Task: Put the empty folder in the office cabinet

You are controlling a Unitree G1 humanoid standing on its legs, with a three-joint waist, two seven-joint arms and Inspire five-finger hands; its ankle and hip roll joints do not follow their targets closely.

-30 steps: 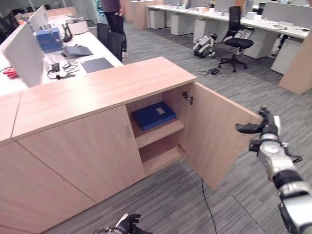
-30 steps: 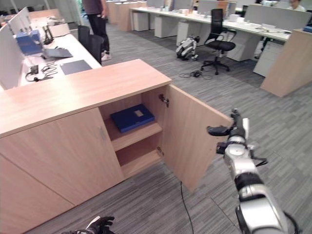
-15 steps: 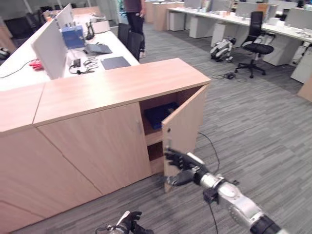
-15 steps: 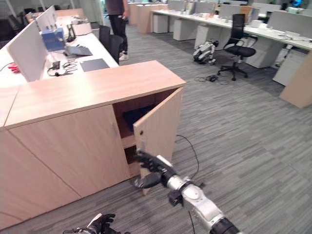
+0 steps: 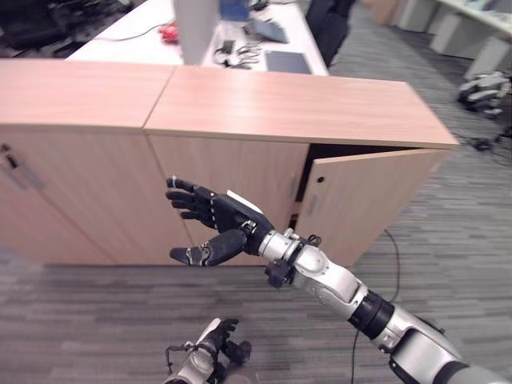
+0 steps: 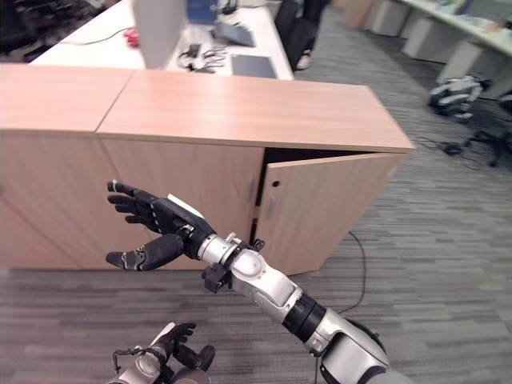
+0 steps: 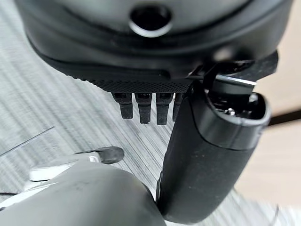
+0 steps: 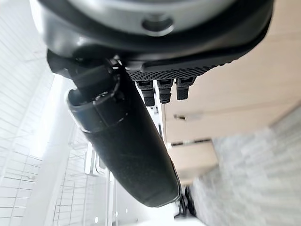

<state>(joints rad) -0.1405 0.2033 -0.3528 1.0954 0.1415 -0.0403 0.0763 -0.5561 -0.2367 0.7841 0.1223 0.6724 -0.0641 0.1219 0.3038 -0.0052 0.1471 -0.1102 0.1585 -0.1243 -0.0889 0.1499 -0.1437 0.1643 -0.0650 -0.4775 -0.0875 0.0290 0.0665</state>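
Observation:
The wooden office cabinet stands in front of me, its right door nearly closed with only a dark gap along the top and handle side. The door hides the shelves and whatever lies on them. My right hand is held open in mid-air before the cabinet's closed left door, fingers spread and touching nothing. It holds nothing in its wrist view either. My left hand hangs low near the floor, fingers relaxed and empty.
A second wooden cabinet joins on the left. Behind them stands a white desk with a divider panel, cables and a laptop. A dark chair and a small four-legged robot are at the back right on grey carpet.
The cabinet door has swung from wide open to nearly closed, hiding the blue folder on the upper shelf. My right hand left the door and moved left. The camera has shifted.

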